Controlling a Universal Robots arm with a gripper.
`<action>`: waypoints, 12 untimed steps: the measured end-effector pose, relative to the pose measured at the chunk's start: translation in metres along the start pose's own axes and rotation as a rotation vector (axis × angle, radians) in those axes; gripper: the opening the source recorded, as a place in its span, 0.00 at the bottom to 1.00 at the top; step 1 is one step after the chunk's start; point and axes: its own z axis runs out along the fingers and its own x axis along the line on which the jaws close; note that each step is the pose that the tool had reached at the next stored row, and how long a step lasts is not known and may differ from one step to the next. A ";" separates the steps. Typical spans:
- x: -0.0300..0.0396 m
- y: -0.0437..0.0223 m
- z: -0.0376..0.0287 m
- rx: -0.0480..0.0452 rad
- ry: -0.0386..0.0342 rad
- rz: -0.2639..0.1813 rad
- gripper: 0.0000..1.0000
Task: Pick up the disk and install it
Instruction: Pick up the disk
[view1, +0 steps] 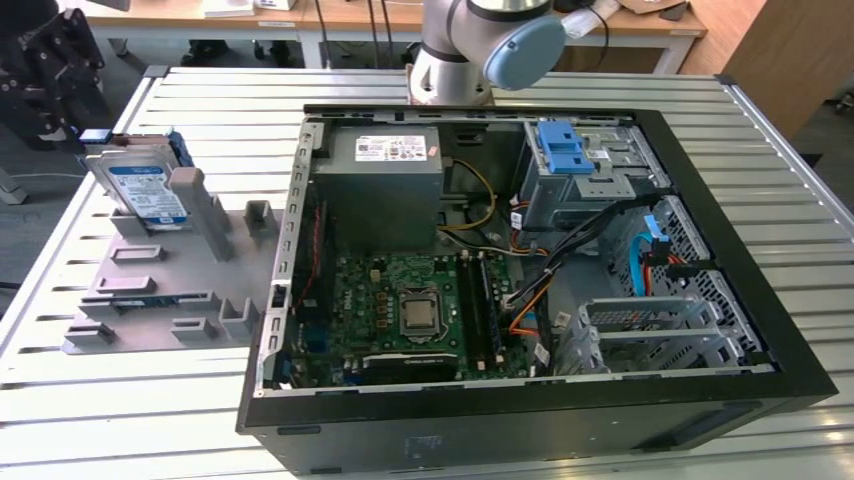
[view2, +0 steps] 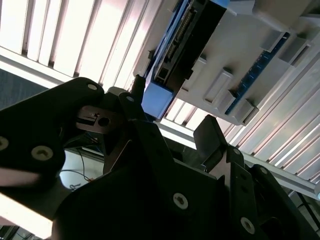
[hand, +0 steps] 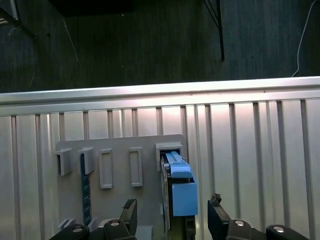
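The disk (view1: 142, 186) stands on its edge in a slot of the grey holder (view1: 160, 285). The holder lies on the slatted table (view1: 787, 140), at the exterior view's left of the open case (view1: 534, 425). The disk leans a little, and its white-and-blue label shows in the exterior view. The blue frame runs around its edges.

The gripper (hand: 171, 207) is at the end of the disk that points away from the case. In the first wrist view its two black fingers (hand: 129, 214) are apart, one on each side of the frame's blue end. A gap shows on both sides, so they hold nothing. In the second wrist view the same blue end sits between the fingers (view2: 212, 137), nearer to one of them.

In another slot of the holder a narrow blue-green board (hand: 85, 187) stands on its edge.

Inside the case I see a grey box (view1: 387, 190) and, at its right in the exterior view, a light-blue latch (view1: 566, 150) on a metal cage. The arm (view1: 467, 50) rises from the table beyond the case.
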 end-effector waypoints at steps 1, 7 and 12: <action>0.0000 0.0003 0.0016 0.0000 0.0000 0.000 0.66; -0.0004 0.0015 0.0109 0.0001 0.0000 -0.001 0.66; -0.0008 0.0024 0.0156 -0.0001 0.0000 -0.001 0.66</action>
